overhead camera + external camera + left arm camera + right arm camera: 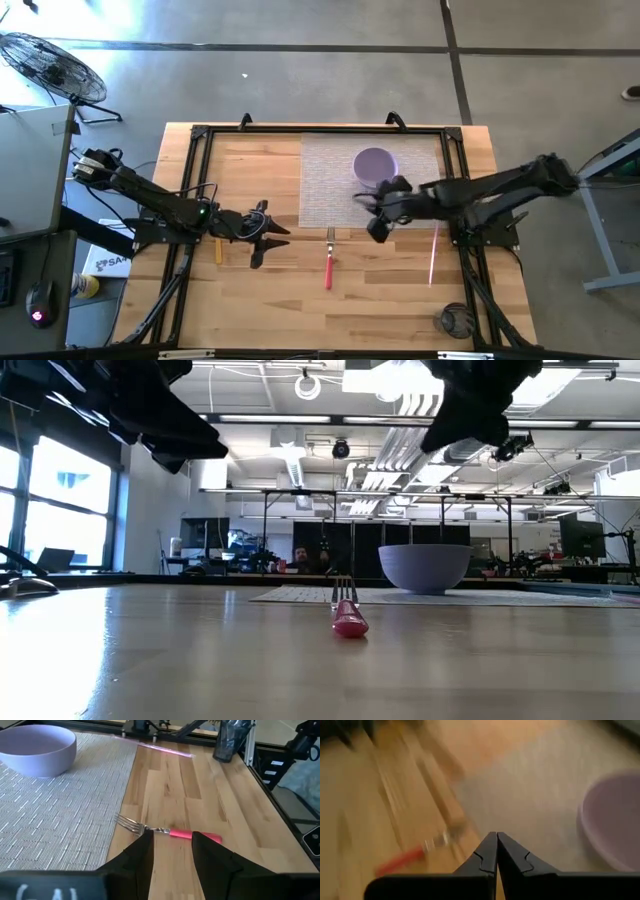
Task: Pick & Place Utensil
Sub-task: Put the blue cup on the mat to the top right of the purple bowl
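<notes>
A fork with a red handle (328,270) lies flat on the bare wood, its metal tines (330,236) pointing at the woven placemat (330,180). A lilac bowl (376,163) stands on that mat. My left gripper (270,243) is open, left of the fork and above the table; in its wrist view the fork (170,833) lies just beyond the fingertips (172,840). My right gripper (379,228) is shut and hovers at the mat's near edge, right of the tines; its wrist view (496,840) is blurred, with the fork (415,852) and bowl (615,820) ahead.
A thin pink stick (434,255) lies on the wood right of the fork. A dark cup-like object (457,320) stands near the table's near right corner. A small yellow strip (218,250) lies under my left arm. Black frame rails (190,180) border the table.
</notes>
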